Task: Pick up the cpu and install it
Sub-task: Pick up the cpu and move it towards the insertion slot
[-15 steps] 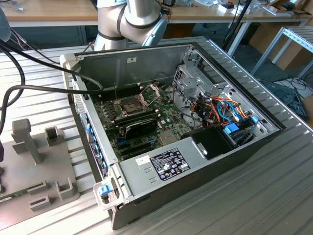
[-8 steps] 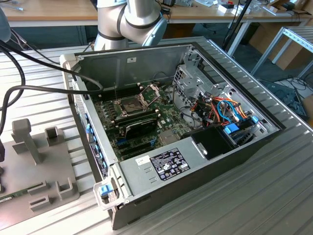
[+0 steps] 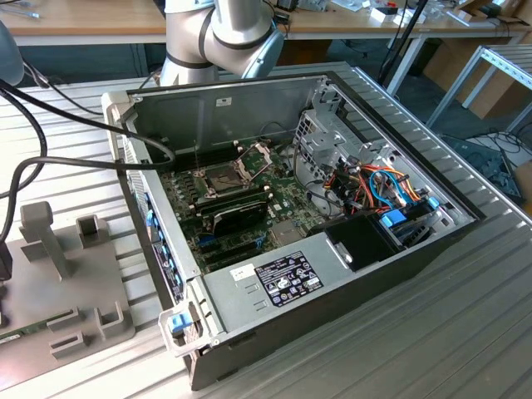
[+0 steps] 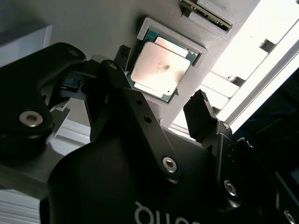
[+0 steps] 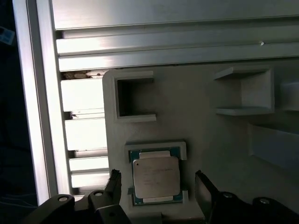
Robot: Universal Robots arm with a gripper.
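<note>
The cpu (image 5: 155, 177) is a small square chip with a dull silver top. It lies flat in a raised square nest of a grey holder plate (image 5: 196, 126). In both wrist views my gripper (image 5: 159, 186) hangs over it, open, with one black finger (image 5: 113, 183) on each side of the chip and a gap between pads and chip. The second wrist view shows the same cpu (image 4: 160, 69) between the gripper (image 4: 161, 81) fingertips (image 4: 200, 112). In the exterior view the green motherboard (image 3: 278, 191) lies inside the open computer case, its socket (image 3: 218, 181) uncovered and the hinged frame (image 3: 256, 155) raised.
The computer case (image 3: 332, 274) stands open on a ribbed aluminium table, with a grey power supply, drive cage and coloured cables inside. A grey fixture plate (image 3: 66, 283) with upright posts lies at the exterior view's left. Thick black cables (image 3: 50, 158) run across there. The arm's base (image 3: 220, 33) stands behind the case.
</note>
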